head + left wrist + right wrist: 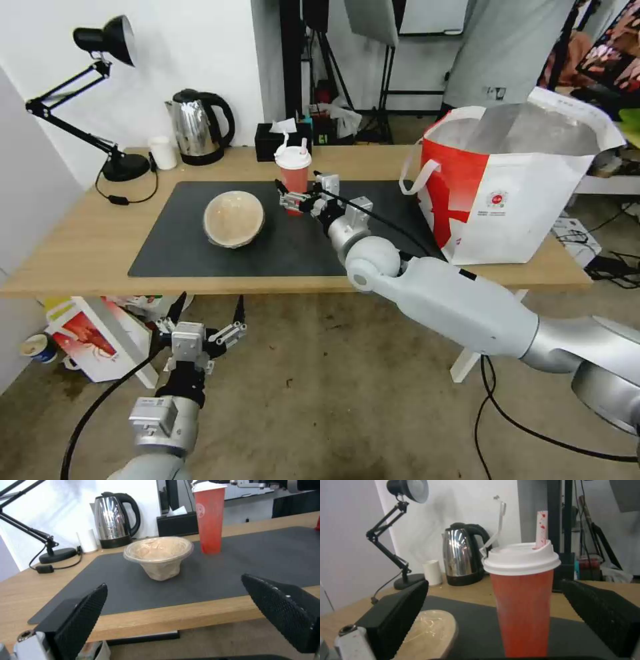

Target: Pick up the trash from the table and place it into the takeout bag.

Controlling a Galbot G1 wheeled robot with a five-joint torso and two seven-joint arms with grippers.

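While the left hand (205, 312) hangs at the lower left of the frame, below the near edge of the table (67, 247) and over the floor, its fingers are spread wide and hold nothing. Toward the upper left of the frame a black desk lamp (107, 100), a small white cup (163, 153) and a steel kettle (198, 127) stand along the back of the table. On the dark grey mat (173, 247), left of centre, sits the shallow tan bowl (233, 218), upright on its base. Just right of it, at centre, the red drink cup (294, 179) stands upright with its white lid and straws, a black tissue box (273, 141) behind it. The right hand (292, 198) reaches in from the lower right; its fingers (396, 615) are open on either side of the cup, not pressing it. At the right of the frame the takeout bag (513, 193) stands open on the table's end, showing its foil lining.
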